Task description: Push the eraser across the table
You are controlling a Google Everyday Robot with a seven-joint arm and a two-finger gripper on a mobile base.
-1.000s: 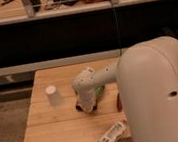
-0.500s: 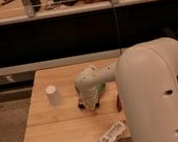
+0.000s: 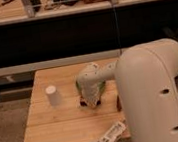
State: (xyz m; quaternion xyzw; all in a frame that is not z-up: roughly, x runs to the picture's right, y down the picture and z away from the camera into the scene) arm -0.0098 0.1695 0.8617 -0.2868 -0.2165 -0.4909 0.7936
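Wooden table [image 3: 66,127], end effector [image 3: 91,103] low over eraser [image 3: 83,102], mostly hidden, axis & grip unclear

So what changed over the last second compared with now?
Little changed. The arm's wrist end, with the gripper low over the middle of the table, shifted slightly to the right in the camera view. The dark eraser peeks out at its left edge; whether it slid cannot be told. The white cup, the pale block at the front edge and the reddish item stayed put.
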